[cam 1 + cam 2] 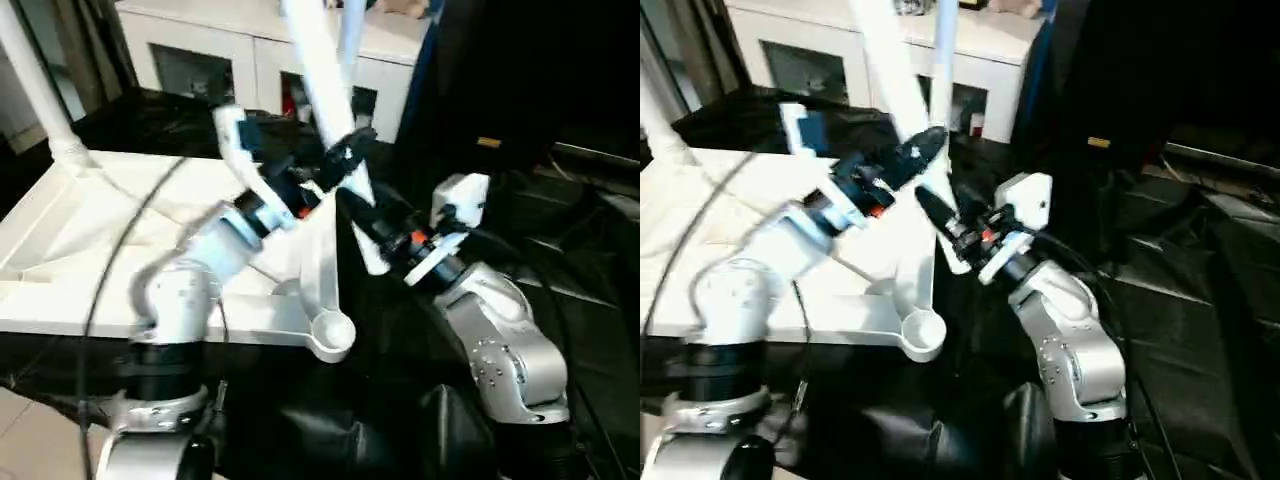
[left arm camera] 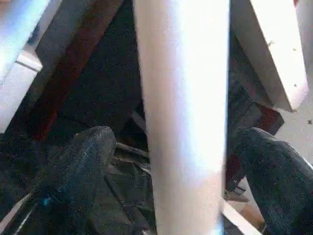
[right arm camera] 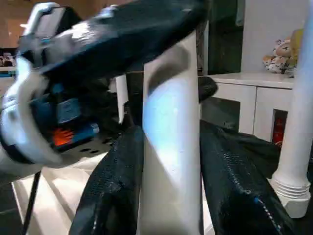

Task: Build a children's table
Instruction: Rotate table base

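The right gripper point(image 3: 168, 196) has its jaws clenched on a white tapered table leg point(image 1: 325, 95), one black finger point(image 3: 115, 191) pressed to each side of the tube. This leg rises on a slant from the centre of the head views toward the top edge. The left gripper point(image 2: 188, 161) stands with its jaws released wide around the same leg, higher up the tube; its black fingers point(image 2: 80, 161) sit clear of the white surface on both sides, not gripping.

Just below the two grippers, the white plastic tabletop point(image 1: 60, 260) lies upside down across the left half of the head views, ribbed underside up. Its near corner socket point(image 1: 331, 335), a round open cup, holds nothing. The far left corner socket point(image 1: 72, 152) carries a second leg point(image 1: 30, 75) standing upright. A third leg point(image 1: 946, 55) stands upright behind the held one, at top centre.

A black cloth point(image 1: 590, 300) covers the floor to the right. A white cabinet point(image 1: 200, 45) with glass doors runs along the top of the frame.
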Tool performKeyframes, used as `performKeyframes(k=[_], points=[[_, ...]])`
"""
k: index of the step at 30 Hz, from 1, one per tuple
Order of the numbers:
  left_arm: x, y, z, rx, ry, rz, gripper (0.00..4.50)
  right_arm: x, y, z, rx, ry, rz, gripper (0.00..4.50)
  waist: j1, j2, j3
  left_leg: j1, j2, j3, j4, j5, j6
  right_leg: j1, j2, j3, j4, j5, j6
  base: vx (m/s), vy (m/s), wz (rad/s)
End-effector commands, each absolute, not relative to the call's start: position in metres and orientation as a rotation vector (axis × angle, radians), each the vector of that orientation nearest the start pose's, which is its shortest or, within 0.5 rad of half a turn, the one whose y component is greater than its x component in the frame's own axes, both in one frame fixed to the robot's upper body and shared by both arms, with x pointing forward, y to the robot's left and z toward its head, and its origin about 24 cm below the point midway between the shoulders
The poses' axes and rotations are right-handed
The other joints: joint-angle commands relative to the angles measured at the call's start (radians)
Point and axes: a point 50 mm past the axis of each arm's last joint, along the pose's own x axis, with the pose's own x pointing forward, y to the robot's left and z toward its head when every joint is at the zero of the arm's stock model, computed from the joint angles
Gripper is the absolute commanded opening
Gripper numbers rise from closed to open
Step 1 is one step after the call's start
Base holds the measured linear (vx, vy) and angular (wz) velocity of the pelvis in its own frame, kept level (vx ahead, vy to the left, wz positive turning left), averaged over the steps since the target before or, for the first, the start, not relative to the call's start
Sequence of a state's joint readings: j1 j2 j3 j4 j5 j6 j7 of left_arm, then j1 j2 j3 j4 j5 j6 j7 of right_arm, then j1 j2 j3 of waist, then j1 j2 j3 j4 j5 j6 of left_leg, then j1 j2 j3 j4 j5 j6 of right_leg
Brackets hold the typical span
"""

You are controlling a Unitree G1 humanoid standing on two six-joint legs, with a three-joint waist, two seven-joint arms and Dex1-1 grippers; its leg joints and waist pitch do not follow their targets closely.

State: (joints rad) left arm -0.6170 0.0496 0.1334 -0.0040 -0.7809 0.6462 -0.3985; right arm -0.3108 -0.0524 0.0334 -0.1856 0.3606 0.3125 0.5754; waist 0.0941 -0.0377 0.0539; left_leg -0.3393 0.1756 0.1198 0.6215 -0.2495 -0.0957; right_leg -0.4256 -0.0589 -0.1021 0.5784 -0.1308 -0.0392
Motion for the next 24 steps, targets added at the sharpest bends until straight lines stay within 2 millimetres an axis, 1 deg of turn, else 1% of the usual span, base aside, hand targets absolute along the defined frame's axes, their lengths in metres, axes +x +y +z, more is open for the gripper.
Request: performKeyframes(k=[1,2,3,4,5,6,7,9,10,11,12,13,14,16,17,18,19,20,22,23,24], points=[[0.328,0.094,0.191,-0.645,-0.096,-0.814,4.50,0.280,-0.094,0.146,0.209,-0.251,0.814,1.36,0.004,0.017,-0.069,-0.018,0.035,0.005,-0.080,-0.008,0.037,0.083,-0.078,0.052,-0.053,-0.271,-0.107,0.000,0.000,0.00],[0.328,0.097,0.192,-0.658,-0.105,-0.807,4.21,0.281,-0.094,0.146,0.208,-0.251,0.814,1.36,0.004,0.015,-0.068,-0.018,0.035,0.006,-0.080,-0.015,0.036,0.083,-0.078,0.052,-0.055,-0.285,-0.103,0.000,0.000,0.00],[0.328,0.098,0.192,-0.668,-0.107,-0.807,4.14,0.281,-0.094,0.146,0.208,-0.251,0.815,1.36,0.004,0.016,-0.067,-0.019,0.034,0.005,-0.082,-0.027,0.031,0.085,-0.080,0.052,-0.057,-0.308,-0.097,0.000,0.000,0.00],[0.329,0.099,0.192,-0.691,-0.105,-0.802,4.14,0.281,-0.093,0.146,0.206,-0.250,0.817,1.36,0.002,0.014,-0.067,-0.019,0.035,0.006,-0.082,-0.035,0.028,0.084,-0.079,0.052,-0.059,-0.324,-0.088,0.000,0.000,0.00],[0.328,0.099,0.192,-0.710,-0.103,-0.804,4.14,0.280,-0.093,0.146,0.204,-0.250,0.820,1.36,0.002,0.014,-0.066,-0.018,0.035,0.006,-0.082,-0.038,0.027,0.083,-0.079,0.052,-0.060,-0.331,-0.085,0.000,0.000,0.00],[0.328,0.098,0.192,-0.716,-0.100,-0.810,4.11,0.280,-0.093,0.146,0.204,-0.249,0.822,1.36,0.002,0.008,-0.066,-0.017,0.034,0.008,-0.082,-0.045,0.027,0.081,-0.079,0.052,-0.063,-0.348,-0.080,0.000,0.000,0.00],[0.327,0.097,0.192,-0.722,-0.098,-0.815,3.87,0.280,-0.092,0.145,0.205,-0.247,0.827,1.36,0.003,0.005,-0.066,-0.017,0.034,0.008,-0.082,-0.047,0.030,0.080,-0.079,0.052,-0.064,-0.360,-0.076,0.000,0.000,0.00],[0.325,0.093,0.195,-0.766,-0.109,-0.839,3.72,0.279,-0.091,0.144,0.209,-0.241,0.834,1.36,0.005,0.007,-0.065,-0.018,0.036,0.007,-0.083,-0.043,0.031,0.078,-0.080,0.052,-0.063,-0.367,-0.071,0.000,0.000,0.00],[0.324,0.092,0.196,-0.773,-0.114,-0.843,3.71,0.279,-0.091,0.144,0.211,-0.240,0.834,1.36,0.007,0.005,-0.065,-0.019,0.035,0.007,-0.082,-0.043,0.032,0.078,-0.081,0.052,-0.063,-0.370,-0.070,0.000,0.000,0.00],[0.324,0.092,0.196,-0.789,-0.115,-0.848,3.64,0.280,-0.090,0.144,0.211,-0.239,0.837,1.36,0.007,0.006,-0.065,-0.019,0.035,0.008,-0.083,-0.042,0.033,0.078,-0.080,0.052,-0.064,-0.371,-0.069,0.000,0.000,0.00],[0.323,0.090,0.197,-0.801,-0.115,-0.858,3.49,0.280,-0.090,0.144,0.213,-0.237,0.839,1.36,0.009,0.003,-0.065,-0.020,0.035,0.008,-0.083,-0.040,0.034,0.078,-0.081,0.052,-0.064,-0.374,-0.067,0.000,0.000,0.00],[0.323,0.088,0.197,-0.812,-0.115,-0.869,3.35,0.280,-0.089,0.143,0.213,-0.236,0.841,1.36,0.009,0.004,-0.065,-0.021,0.036,0.008,-0.082,-0.037,0.035,0.078,-0.081,0.052,-0.064,-0.372,-0.063,0.000,0.000,0.00],[0.322,0.085,0.198,-0.822,-0.113,-0.887,3.28,0.279,-0.089,0.143,0.214,-0.235,0.843,1.36,0.010,0.002,-0.066,-0.022,0.035,0.008,-0.082,-0.033,0.035,0.079,-0.081,0.052,-0.064,-0.372,-0.059,0.000,0.000,0.00],[0.320,0.083,0.199,-0.829,-0.111,-0.896,3.25,0.279,-0.089,0.143,0.215,-0.234,0.843,1.36,0.012,0.003,-0.066,-0.022,0.034,0.008,-0.082,-0.031,0.035,0.078,-0.081,0.052,-0.064,-0.373,-0.056,0.000,0.000,0.00],[0.320,0.083,0.199,-0.830,-0.111,-0.896,2.99,0.279,-0.089,0.143,0.216,-0.235,0.843,1.36,0.013,0.003,-0.066,-0.021,0.036,0.008,-0.082,-0.029,0.035,0.076,-0.080,0.052,-0.063,-0.365,-0.055,0.000,0.000,0.00],[0.319,0.083,0.200,-0.833,-0.111,-0.899,2.99,0.279,-0.089,0.144,0.216,-0.235,0.843,1.36,0.013,0.003,-0.066,-0.021,0.036,0.008,-0.082,-0.029,0.035,0.077,-0.080,0.052,-0.063,-0.365,-0.055,0.000,0.000,0.00],[0.319,0.083,0.199,-0.835,-0.110,-0.891,2.86,0.279,-0.089,0.144,0.217,-0.235,0.842,1.36,0.013,0.003,-0.066,-0.022,0.035,0.007,-0.082,-0.026,0.035,0.078,-0.080,0.052,-0.062,-0.364,-0.052,0.000,0.000,0.00],[0.319,0.084,0.199,-0.842,-0.104,-0.882,2.84,0.279,-0.089,0.144,0.218,-0.235,0.843,1.36,0.014,0.003,-0.066,-0.023,0.035,0.007,-0.081,-0.022,0.035,0.079,-0.080,0.052,-0.062,-0.360,-0.050,0.000,0.000,0.00],[0.319,0.085,0.198,-0.848,-0.102,-0.873,2.81,0.279,-0.089,0.144,0.218,-0.234,0.843,1.36,0.014,0.004,-0.066,-0.022,0.035,0.007,-0.082,-0.027,0.034,0.078,-0.079,0.051,-0.063,-0.365,-0.048,0.000,0.000,0.00],[0.321,0.088,0.198,-0.866,-0.104,-0.850,2.68,0.279,-0.089,0.143,0.217,-0.233,0.841,1.36,0.016,0.001,-0.066,-0.024,0.034,0.008,-0.082,-0.024,0.034,0.079,-0.079,0.051,-0.062,-0.371,-0.042,0.000,0.000,0.00],[0.321,0.088,0.197,-0.871,-0.105,-0.843,2.52,0.279,-0.089,0.143,0.217,-0.233,0.841,1.36,0.016,0.001,-0.066,-0.025,0.034,0.007,-0.082,-0.023,0.034,0.079,-0.079,0.051,-0.063,-0.374,-0.039,0.000,0.000,0.00]])
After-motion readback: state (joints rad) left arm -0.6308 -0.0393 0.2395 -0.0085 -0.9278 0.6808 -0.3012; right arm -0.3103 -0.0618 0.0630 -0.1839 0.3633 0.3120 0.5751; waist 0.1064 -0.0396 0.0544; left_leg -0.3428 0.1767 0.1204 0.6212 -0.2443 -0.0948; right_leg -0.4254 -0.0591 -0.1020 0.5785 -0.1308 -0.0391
